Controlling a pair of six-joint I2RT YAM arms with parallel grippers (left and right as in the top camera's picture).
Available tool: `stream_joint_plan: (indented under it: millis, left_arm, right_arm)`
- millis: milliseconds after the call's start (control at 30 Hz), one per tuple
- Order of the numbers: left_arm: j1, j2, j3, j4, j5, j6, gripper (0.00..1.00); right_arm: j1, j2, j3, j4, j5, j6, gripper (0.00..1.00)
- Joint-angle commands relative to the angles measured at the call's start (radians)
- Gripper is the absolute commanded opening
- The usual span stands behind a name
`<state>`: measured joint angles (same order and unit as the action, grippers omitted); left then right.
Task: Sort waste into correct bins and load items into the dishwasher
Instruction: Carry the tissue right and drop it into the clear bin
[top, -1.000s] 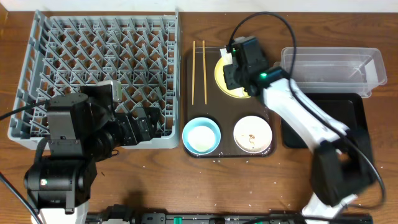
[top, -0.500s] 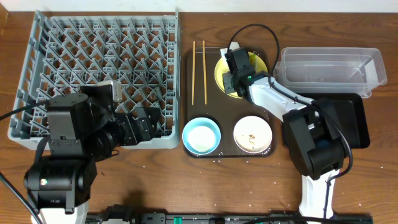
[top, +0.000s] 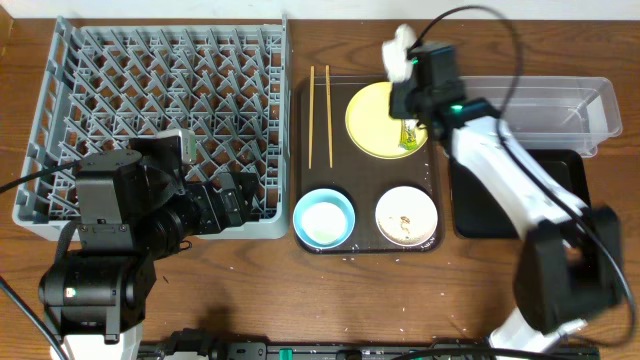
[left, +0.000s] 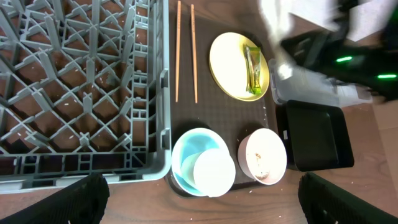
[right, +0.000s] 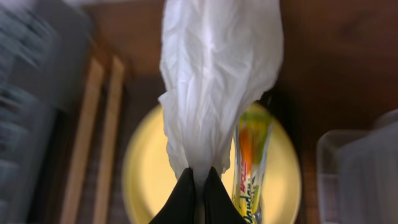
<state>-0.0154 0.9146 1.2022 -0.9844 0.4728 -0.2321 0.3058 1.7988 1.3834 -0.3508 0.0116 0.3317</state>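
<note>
At the far left corner of the bench a grey dish rack (top: 160, 90) is seen, and over its near edge the left pincer (top: 232, 203) is held with fingers spread wide and nothing between them. Toward the middle, two chopsticks (top: 318, 115) and a yellow plate (top: 372, 118) carrying a snack wrapper (top: 410, 133) are laid on a brown tray (top: 370, 170). Over that tray's far edge the crumpled white paper (right: 217, 74) is gripped by the clenched right pincer (right: 198, 186), while a clear tub (top: 540, 110) and a black tray (top: 520, 195) are set by the right edge.
</note>
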Motion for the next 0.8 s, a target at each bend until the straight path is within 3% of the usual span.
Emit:
stream_joint_plan:
  millis: [0, 267, 533, 567, 700, 767]
  left_arm:
    - [-0.004, 0.000, 0.021, 0.001, 0.013, 0.006, 0.98]
    - [-0.004, 0.000, 0.021, 0.001, 0.013, 0.006, 0.98]
    - [-0.004, 0.000, 0.021, 0.001, 0.013, 0.006, 0.98]
    - [-0.004, 0.000, 0.021, 0.001, 0.013, 0.006, 0.98]
    - [-0.004, 0.000, 0.021, 0.001, 0.013, 0.006, 0.98]
    - [-0.004, 0.000, 0.021, 0.001, 0.013, 0.006, 0.98]
  right_arm:
    - [-0.032, -0.089, 0.010, -0.023, -0.002, 0.122, 0.01]
    - [-0.211, -0.119, 0.010, -0.220, 0.226, 0.549, 0.01]
    - [-0.319, -0.040, 0.010, -0.234, 0.216, 0.659, 0.01]
    - [-0.320, -0.039, 0.010, -0.231, 0.211, 0.659, 0.07]
    - [-0.319, -0.053, 0.011, -0.187, 0.139, 0.595, 0.58]
    - [-0.314, -0.080, 0.011, -0.176, 0.073, 0.592, 0.62]
